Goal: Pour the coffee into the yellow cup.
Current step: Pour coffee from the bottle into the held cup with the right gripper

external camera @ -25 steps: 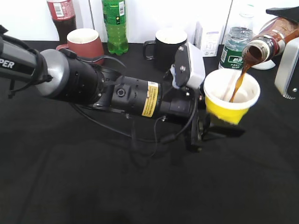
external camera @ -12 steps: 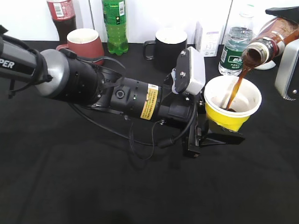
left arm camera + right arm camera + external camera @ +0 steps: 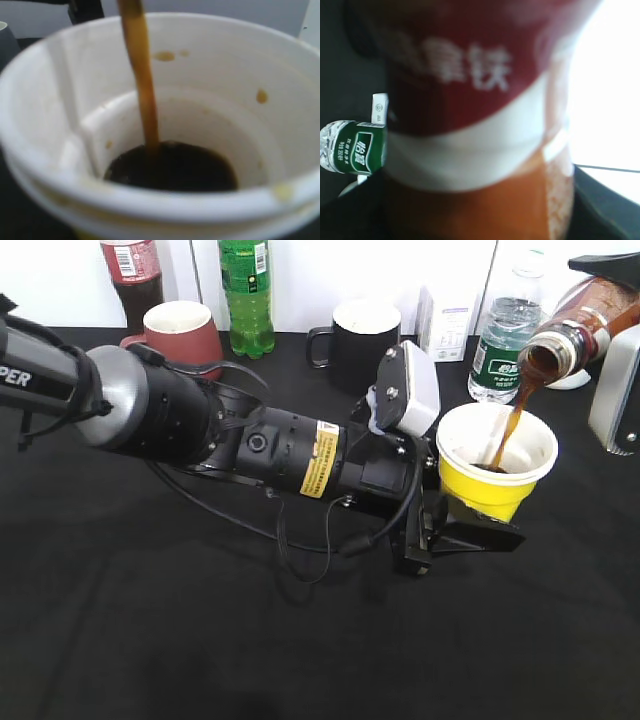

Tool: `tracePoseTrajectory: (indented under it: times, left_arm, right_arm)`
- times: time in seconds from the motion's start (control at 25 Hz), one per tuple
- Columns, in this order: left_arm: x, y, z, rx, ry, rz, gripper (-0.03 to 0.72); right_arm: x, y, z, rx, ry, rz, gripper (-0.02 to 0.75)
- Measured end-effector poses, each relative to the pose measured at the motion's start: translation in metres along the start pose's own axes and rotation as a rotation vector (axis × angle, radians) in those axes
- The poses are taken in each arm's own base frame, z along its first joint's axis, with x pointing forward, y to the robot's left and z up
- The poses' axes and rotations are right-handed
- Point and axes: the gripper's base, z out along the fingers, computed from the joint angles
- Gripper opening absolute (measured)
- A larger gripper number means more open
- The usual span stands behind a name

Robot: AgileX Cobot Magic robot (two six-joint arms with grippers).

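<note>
Right wrist view, your right gripper's state hidden behind coffee bottle label, white Chinese characters; exterior view, coffee streaming into yellow cup, left gripper clamping it.

Since a second ago the dark pool of coffee in my yellow cup has grown from almost nothing. My left gripper has carried the cup slightly toward six o'clock, and my wrist has rolled a little.

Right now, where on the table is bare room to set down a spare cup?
Bare black cloth lies in front of the left arm. The back edge is crowded: red mug, green bottle, black mug, water bottle.
</note>
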Motion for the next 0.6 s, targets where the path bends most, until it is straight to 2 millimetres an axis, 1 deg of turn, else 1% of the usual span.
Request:
tracePoseTrajectory:
  times: [0.6]
  left_arm:
    - [0.0001, -0.0001, 0.0, 0.001, 0.001, -0.001, 0.438]
  right_arm:
    - [0.0001, -0.0001, 0.0, 0.001, 0.001, -0.026, 0.528]
